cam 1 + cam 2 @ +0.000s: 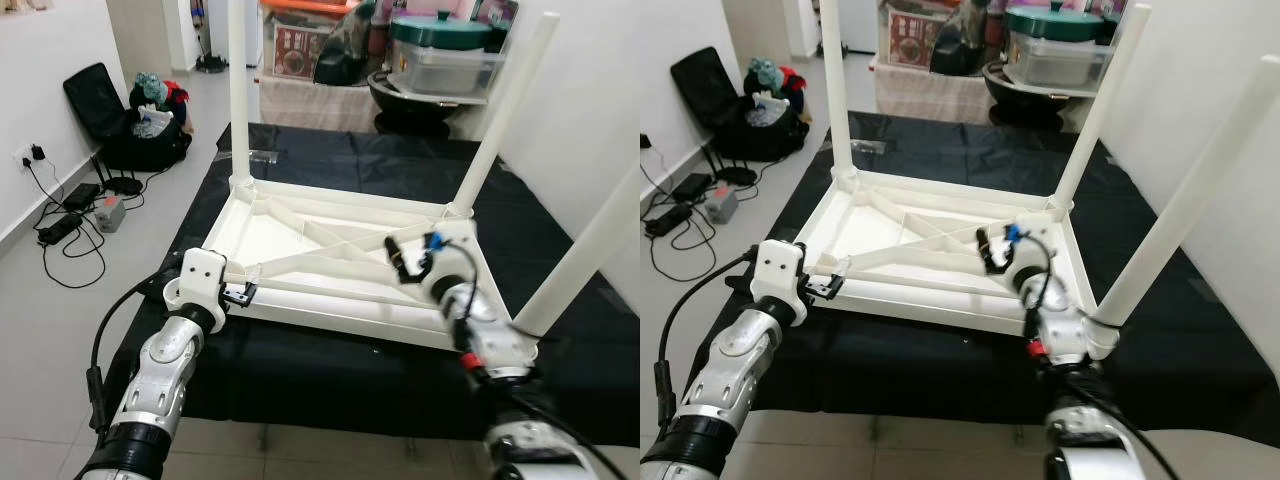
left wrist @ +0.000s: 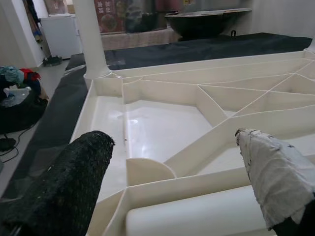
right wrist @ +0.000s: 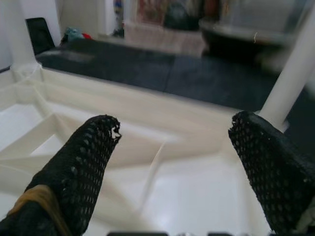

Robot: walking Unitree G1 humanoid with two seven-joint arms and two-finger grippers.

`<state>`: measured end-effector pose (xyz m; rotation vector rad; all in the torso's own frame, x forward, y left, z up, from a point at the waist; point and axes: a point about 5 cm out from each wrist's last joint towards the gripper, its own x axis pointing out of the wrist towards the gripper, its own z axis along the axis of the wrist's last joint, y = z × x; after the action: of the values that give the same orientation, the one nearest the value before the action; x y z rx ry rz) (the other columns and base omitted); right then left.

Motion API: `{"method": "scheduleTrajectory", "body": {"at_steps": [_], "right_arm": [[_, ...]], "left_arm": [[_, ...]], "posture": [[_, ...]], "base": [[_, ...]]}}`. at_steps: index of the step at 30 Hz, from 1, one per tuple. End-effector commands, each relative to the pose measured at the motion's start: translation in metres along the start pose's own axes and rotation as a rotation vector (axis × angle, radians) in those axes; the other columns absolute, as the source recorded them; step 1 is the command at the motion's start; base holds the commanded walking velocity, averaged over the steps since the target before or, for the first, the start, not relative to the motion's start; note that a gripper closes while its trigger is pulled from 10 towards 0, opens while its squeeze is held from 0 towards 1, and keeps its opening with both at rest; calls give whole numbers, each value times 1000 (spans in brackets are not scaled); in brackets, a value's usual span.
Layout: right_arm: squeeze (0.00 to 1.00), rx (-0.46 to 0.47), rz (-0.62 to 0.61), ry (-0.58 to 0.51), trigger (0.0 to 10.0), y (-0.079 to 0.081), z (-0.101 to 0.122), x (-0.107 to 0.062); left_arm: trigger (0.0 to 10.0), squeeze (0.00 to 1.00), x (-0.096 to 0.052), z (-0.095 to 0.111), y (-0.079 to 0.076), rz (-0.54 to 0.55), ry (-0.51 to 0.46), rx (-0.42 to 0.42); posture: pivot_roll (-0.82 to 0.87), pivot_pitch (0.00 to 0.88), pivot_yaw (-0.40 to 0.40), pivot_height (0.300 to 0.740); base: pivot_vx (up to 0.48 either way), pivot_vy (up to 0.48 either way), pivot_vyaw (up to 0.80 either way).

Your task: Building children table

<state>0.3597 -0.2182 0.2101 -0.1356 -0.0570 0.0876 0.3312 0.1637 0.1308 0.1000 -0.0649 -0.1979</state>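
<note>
Lying upside down on the black mat (image 1: 330,375), the white plastic table (image 1: 300,235) shows its ribbed underside, with three legs (image 1: 238,90) standing up from its corners and the corner nearest the left gripper (image 1: 238,294) looking bare. That left gripper sits at the table's near-left corner, its fingers (image 2: 64,187) spread wide either side of the rim there, pinching nothing. The right gripper (image 1: 405,262) hovers over the right-middle of the table's underside, its fingers (image 3: 81,167) likewise parted and empty. The table looks light, stiff and smooth, so probably slippery; the thin rim or a diagonal rib seems the surest hold, rather than the round legs.
</note>
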Motion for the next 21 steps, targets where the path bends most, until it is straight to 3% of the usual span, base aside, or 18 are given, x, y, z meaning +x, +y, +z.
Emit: {"method": "scheduleTrajectory", "body": {"at_steps": [1, 2, 4, 5, 6, 8, 12, 15, 20, 21], "right_arm": [[0, -13, 17, -20, 10000, -12, 17, -5], [0, -13, 17, -20, 10000, -12, 17, -5], [0, -138, 20, 49, 10000, -35, 23, -15], [0, -138, 20, 49, 10000, -35, 23, -15], [0, -158, -24, 129, 10000, -59, 18, -24], [0, -153, -54, 213, 10000, -74, 8, -33], [0, -127, -51, 312, 10000, -81, -2, -44], [0, -21, 2, 523, 10000, -83, -32, -69], [0, -4, -14, 556, 10000, -83, -35, -73], [0, -6, -4, 556, 10000, -75, -30, -74]], "left_arm": [[10000, 0, -1, -3, 0, -6, 7, 11], [10000, 0, -1, -3, 0, -6, 7, 11], [10000, 0, -1, -4, 0, -4, 9, 9], [10000, 0, -1, -4, 0, -4, 9, 9], [10000, 0, 0, -5, -1, -2, 10, 7], [10000, 0, 1, -6, -3, -3, 9, 3], [10000, 0, 1, -6, -5, -5, 5, 1], [10000, 0, -4, -9, -2, 4, 11, 3], [10000, 0, -4, -10, 0, 9, 13, 5], [10000, 0, -3, -10, 0, 11, 12, 4]], "posture": [[29, 0, -75, 740], [29, 0, -75, 740], [9, 0, -76, 740], [9, 0, -76, 740], [-3, 0, -76, 740], [-8, 0, -78, 740], [-5, 0, -84, 740], [-12, 0, -94, 740], [-20, 0, -93, 740], [-22, 0, -91, 740]], "base": [[0, 0, 0], [0, 0, 0], [0, 0, 0], [0, 0, 0], [0, 0, 0], [0, 0, 0], [0, 0, 0], [0, 0, 0], [0, 0, 0], [0, 0, 0]]}}
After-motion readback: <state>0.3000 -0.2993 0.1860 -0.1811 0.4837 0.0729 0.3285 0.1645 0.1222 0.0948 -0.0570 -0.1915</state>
